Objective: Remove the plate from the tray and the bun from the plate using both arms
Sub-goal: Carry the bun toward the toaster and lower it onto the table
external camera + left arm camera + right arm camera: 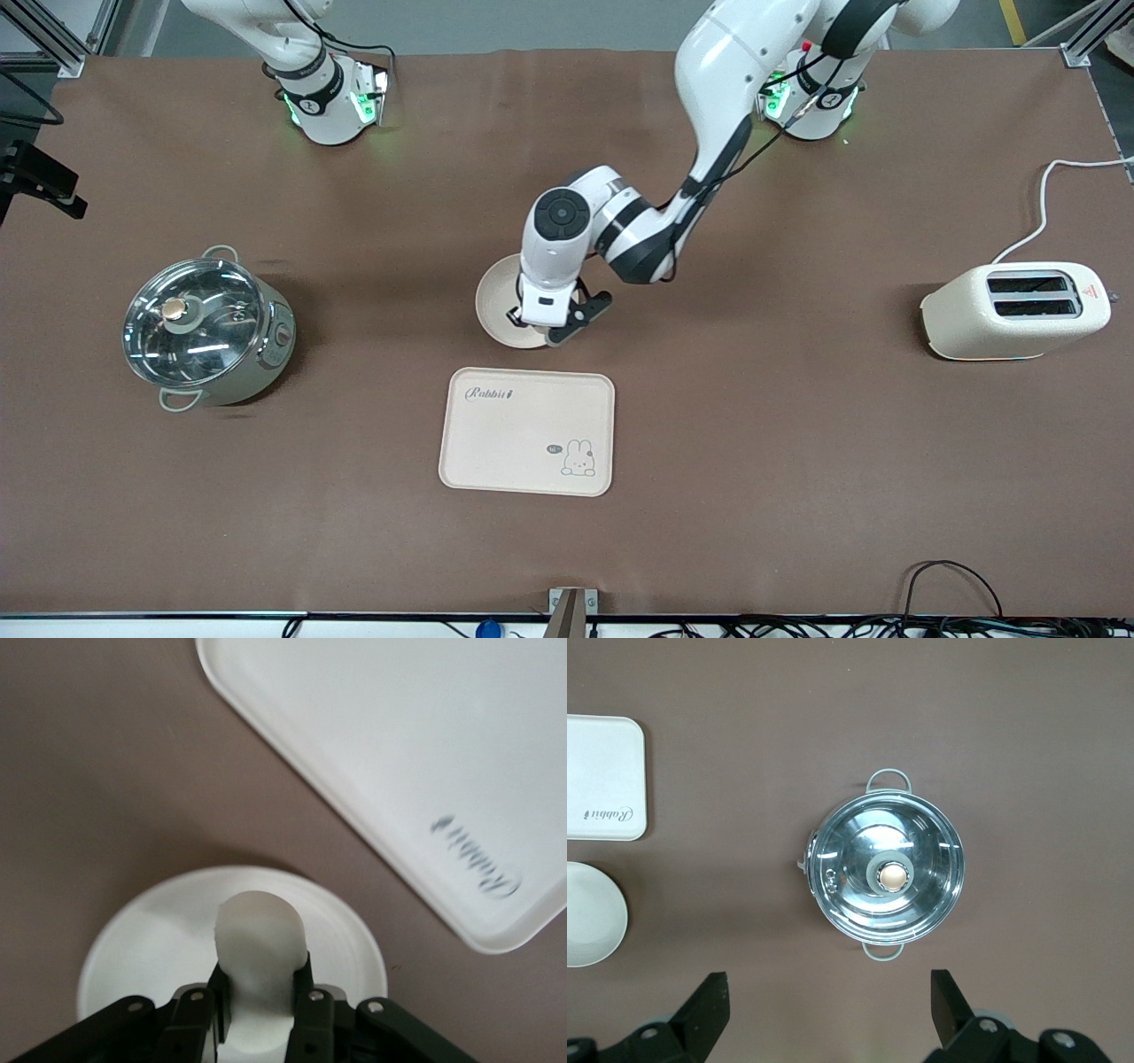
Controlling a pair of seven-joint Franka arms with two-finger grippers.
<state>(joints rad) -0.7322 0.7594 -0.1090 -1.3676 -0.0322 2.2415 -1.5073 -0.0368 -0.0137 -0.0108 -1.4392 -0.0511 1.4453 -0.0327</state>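
W/ the front view read as a clock face, scanning from 9 to 3: a lidded pot (208, 330) sat at approx 9, toward the right arm's end of the table (797, 461). The right arm waited up near its base at approx 11; the right claw (828, 1010) hung over the table by the pot w/ jaws spread wide, nothing between them.

Center: the plate (498, 301) lay on the bare table just at 12 of the tray (527, 431), close but apart, so plate was already off the tray. Tray itself sat at approx 6, nearer the front camera, w/ nothing on it.

The left arm reached in from 1 down over the plate. The left claw (260, 992) was clamped on the bun (259, 943), fingers (306, 1010) pinching both sides; bun looked to be over the plate's middle. Whether it was touching the plate or raised off it, can't tell.

At 3, a toaster (1014, 310) stood toward the left arm's end, well apart from everything.

Progress, by my read: step 1 done, step 2 approx halfway: bun gripped but not yet clear of plate. Left: lift it, carry it off, set it down on the table.
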